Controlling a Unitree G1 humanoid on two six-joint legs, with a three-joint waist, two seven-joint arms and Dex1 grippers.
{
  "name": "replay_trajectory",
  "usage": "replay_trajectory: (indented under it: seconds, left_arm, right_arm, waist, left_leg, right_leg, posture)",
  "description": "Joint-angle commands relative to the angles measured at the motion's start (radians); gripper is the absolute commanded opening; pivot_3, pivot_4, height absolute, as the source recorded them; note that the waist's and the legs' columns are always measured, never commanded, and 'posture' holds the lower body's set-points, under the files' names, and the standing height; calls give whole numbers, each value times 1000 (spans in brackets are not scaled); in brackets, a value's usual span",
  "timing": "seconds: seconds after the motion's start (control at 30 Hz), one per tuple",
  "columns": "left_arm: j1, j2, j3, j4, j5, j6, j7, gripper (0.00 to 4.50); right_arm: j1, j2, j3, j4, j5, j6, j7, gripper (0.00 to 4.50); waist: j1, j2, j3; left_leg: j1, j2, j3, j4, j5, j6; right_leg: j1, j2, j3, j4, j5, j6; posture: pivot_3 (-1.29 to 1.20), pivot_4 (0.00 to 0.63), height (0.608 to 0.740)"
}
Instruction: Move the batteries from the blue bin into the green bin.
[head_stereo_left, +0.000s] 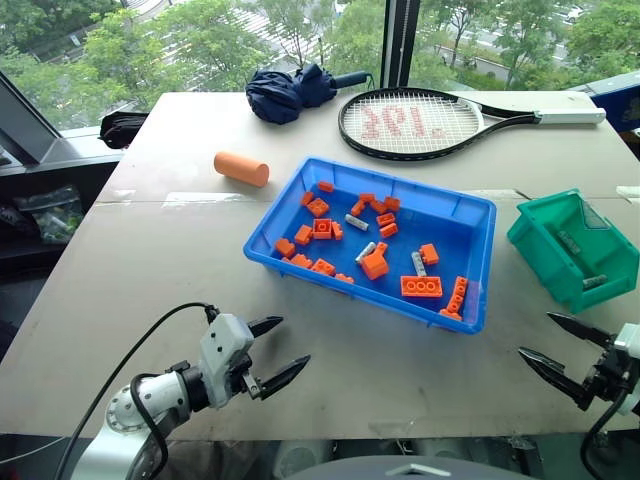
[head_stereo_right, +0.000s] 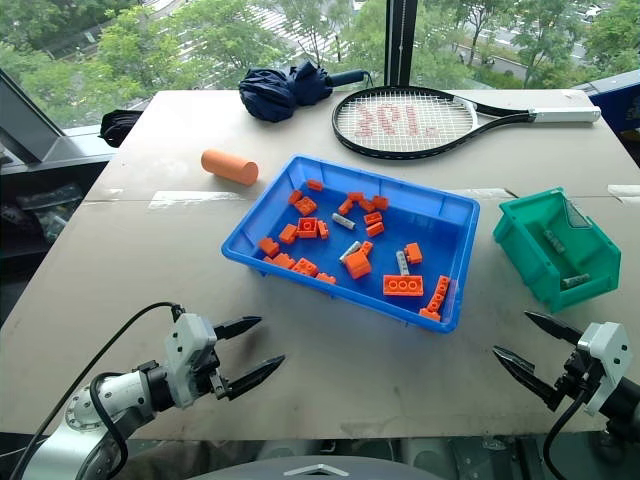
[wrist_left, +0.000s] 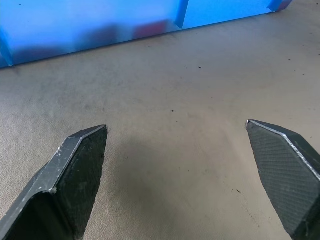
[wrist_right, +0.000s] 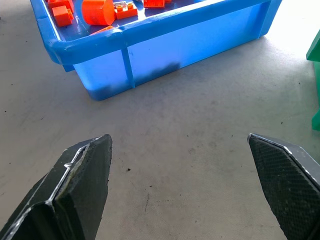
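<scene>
The blue bin (head_stereo_left: 468, 210) sits mid-table (head_stereo_left: 160, 260), holding the batteries (head_stereo_left: 357, 222) among toy bricks (head_stereo_left: 421, 286). The green bin (head_stereo_left: 540, 255) stands by the table's right edge. A cylinder (head_stereo_left: 241, 168) lies left of the blue bin; a racket (head_stereo_left: 420, 124) and an umbrella (head_stereo_left: 290, 93) lie along the far edge.

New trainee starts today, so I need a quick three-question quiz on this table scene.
1. True or false: both grippers hold a battery.
2. Which bin already contains batteries? A) blue bin only B) green bin only C) both
3. Fill in: the tennis racket lies beside a folded ____.

Key:
1. False: left gripper and right gripper have open, empty jaws.
2. C: blue bin, green bin, batteries.
3. Umbrella, by the tennis racket.
</scene>
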Motion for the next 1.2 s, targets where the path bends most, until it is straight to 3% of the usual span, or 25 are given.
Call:
replay_trajectory:
  seconds: [0.03,0.63,0.87,1.0,1.2]
  left_arm:
    - [7,-4,14,-11,-14,-26,-5,4500]
    - [-19,-4,13,37,-27,-74,-23,4500]
    - [-34,50,65,-21,-155,-33,-120,4500]
    - [-98,146,146,-70,-336,74,-203,4500]
    - [-322,280,184,-13,-435,181,-271,4500]
  right_arm:
    - [0,-4,-2,-13,7,-22,5,4365]
    - [-26,-25,-6,5,15,-31,19,4365]
    - [-29,-85,-35,-119,101,71,13,4365]
    - [-148,-172,-35,-257,216,217,-59,4365]
    - [-460,-257,147,-378,248,451,-245,4365]
  waist:
    - [0,0,0]
    - [0,0,0]
    - [0,0,0]
    - [-1,0,0]
    - [0,-1,0]
  left_leg:
    - [0,0,0,0,0,0]
    - [0,0,0,0,0,0]
    - [0,0,0,0,0,0]
    - [0,0,0,1,0,0]
    - [0,0,-2,2,0,0]
  right_leg:
    - [0,0,0,0,0,0]
    - [0,0,0,0,0,1]
    - [0,0,0,0,1,1]
    - [0,0,0,1,0,0]
    - [0,3,-2,1,1,2]
  posture:
    - [0,150,740]
    - [0,150,740]
    - [0,150,740]
    - [0,150,740]
    - [0,150,740]
